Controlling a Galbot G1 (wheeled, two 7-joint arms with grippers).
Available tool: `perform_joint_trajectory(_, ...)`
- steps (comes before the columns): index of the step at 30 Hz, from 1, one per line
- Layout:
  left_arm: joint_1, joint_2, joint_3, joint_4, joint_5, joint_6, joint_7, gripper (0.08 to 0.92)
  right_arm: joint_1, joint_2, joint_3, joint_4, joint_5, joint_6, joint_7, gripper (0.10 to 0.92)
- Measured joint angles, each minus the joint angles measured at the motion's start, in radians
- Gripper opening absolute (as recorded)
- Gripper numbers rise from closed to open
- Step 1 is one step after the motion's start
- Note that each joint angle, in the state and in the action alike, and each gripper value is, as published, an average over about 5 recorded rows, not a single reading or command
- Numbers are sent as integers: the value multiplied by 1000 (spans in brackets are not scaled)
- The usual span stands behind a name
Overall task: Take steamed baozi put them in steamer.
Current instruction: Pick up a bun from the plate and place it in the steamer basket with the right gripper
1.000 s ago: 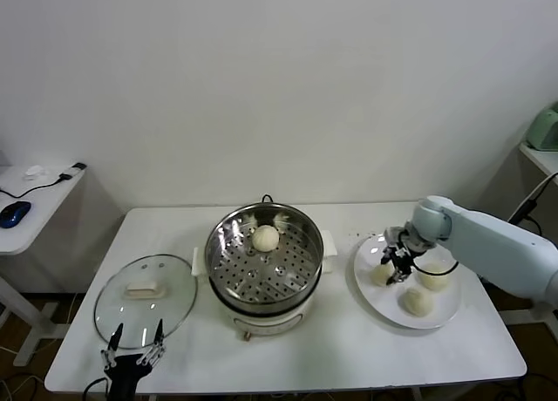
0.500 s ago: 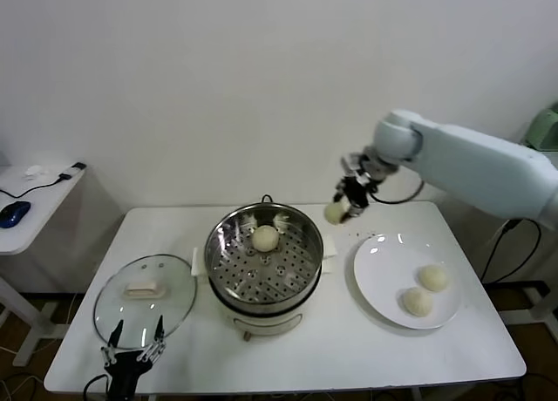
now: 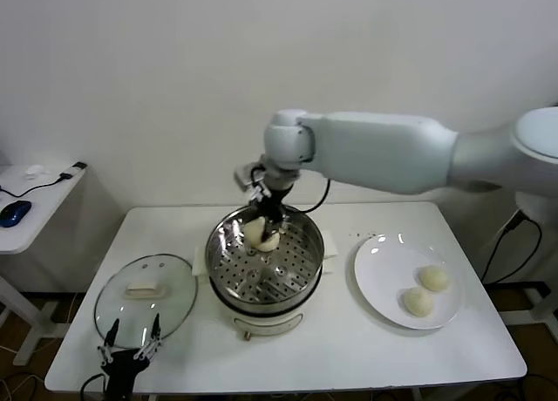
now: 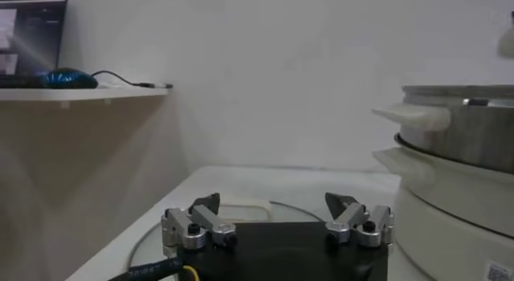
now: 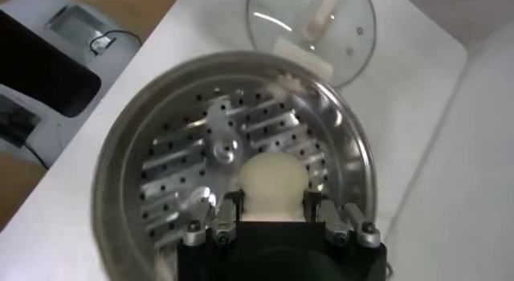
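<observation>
My right gripper (image 3: 264, 220) reaches over the steamer (image 3: 288, 277) and is shut on a cream-white baozi (image 3: 254, 230), held just above the perforated tray. In the right wrist view the bun (image 5: 273, 186) sits between both fingers over the tray (image 5: 177, 162). Another baozi (image 3: 271, 241) lies in the steamer right beside the held one and overlaps it in the head view. Two more baozi (image 3: 433, 277) (image 3: 418, 302) lie on the white plate (image 3: 375, 275). My left gripper (image 3: 131, 349) is parked open at the front left.
The glass lid (image 3: 144, 301) with a cream handle lies flat left of the steamer, just ahead of the left gripper (image 4: 277, 214). It also shows in the right wrist view (image 5: 313, 18). A side table with a mouse (image 3: 13, 214) stands at far left.
My right gripper lifted a baozi off the plate and carried it left, from beside the plate to over the steamer. The plate now holds two buns. The left arm has not moved.
</observation>
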Motion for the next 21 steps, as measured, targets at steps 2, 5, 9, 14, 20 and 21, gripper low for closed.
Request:
perform_joint_trajectory(2,2,-1,-1,-2,2,0,0,823,-12,29,-11,-7,8,-13,23,515)
perform_joint_trajectory(5,6,-3,-1,-8,5,1,0,823,-31,67,-29,-19,16,-28,53,517)
perform_joint_trajectory(9,9,-3,-1,-10,7,0,-1,823,-55,102,-49,-27,22,-45,84,520)
perform_joint_trajectory(14,9,-2,-3,-9,6,-1,-4,823,-82,130,-61,-37,25,-59,117,555)
perform_joint_trajectory(20,9,-1,-3,-9,6,-1,-5,823,-93,140,-63,-36,25,-65,142,712)
perform_joint_trajectory(21,10,-1,-3,-9,6,-1,-5,823,-92,137,-63,-32,25,-66,144,744)
